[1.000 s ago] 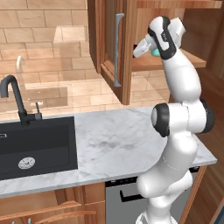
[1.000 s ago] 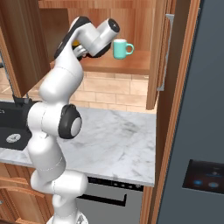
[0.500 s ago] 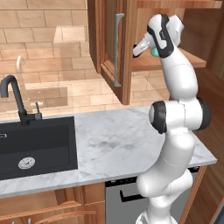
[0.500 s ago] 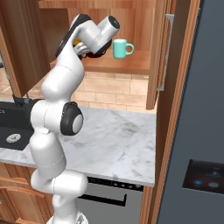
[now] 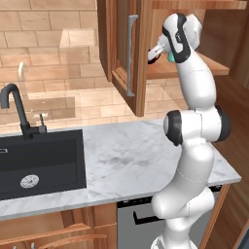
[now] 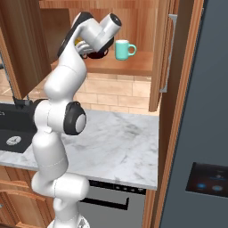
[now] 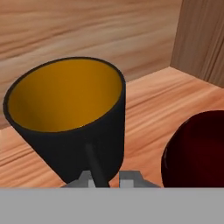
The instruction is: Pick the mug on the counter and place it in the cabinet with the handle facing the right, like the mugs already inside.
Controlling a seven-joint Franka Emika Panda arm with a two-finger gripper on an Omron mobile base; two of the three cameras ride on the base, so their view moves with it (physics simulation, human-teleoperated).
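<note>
A teal mug [image 6: 123,49] stands upper centre in the right base view. A dark red mug [image 7: 197,151] sits lower right in the hand view. A dark fridge [image 6: 200,133] fills the right edge.

No text, label, brand, number or sign can be read in any of the views. Two small lit blue marks are seen on a dark panel [image 6: 209,180] set into the grey appliance front at the right edge of the right base view, but they are too small and blurred for any character to be made out. The mug [image 7: 70,120] in the hand view is plain black outside and yellow-orange inside, with nothing printed on it.
</note>
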